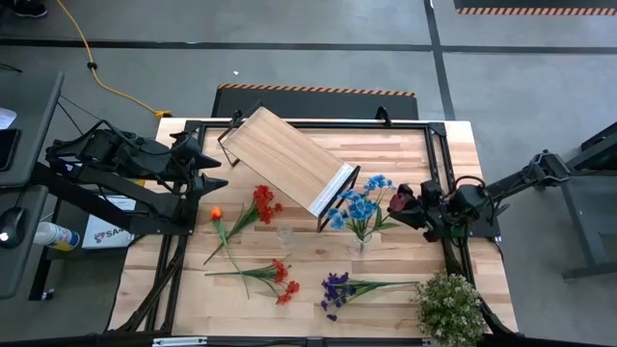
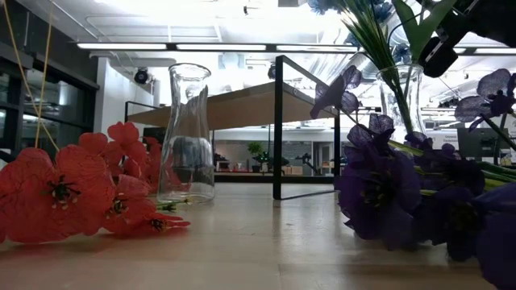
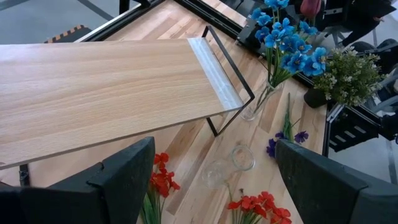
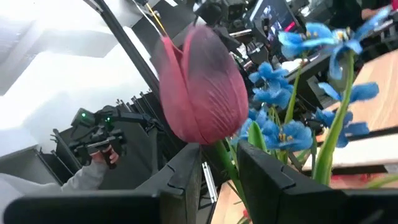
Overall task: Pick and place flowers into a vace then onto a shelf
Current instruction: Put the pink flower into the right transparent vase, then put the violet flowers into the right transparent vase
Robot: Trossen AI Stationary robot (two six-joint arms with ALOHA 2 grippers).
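Beyond our left gripper's (image 3: 214, 180) spread fingers we see the shelf (image 3: 106, 93), blue flowers (image 3: 287, 43) in a vase (image 3: 258, 106) farther off.

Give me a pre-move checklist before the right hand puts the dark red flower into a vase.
1. Grip on flower: cannot tell. The right hand is part open around the stem of the dark red flower.
2. Vase by the right hand: not ok as a free target. The vase with blue flowers already holds the blue flowers.
3. Empty vase: ok. It stands upright with nothing in it.
4. Left hand: ok. It is open, by the shelf's left end, away from both vases.
5. Flower's height over the vase rim: cannot tell.
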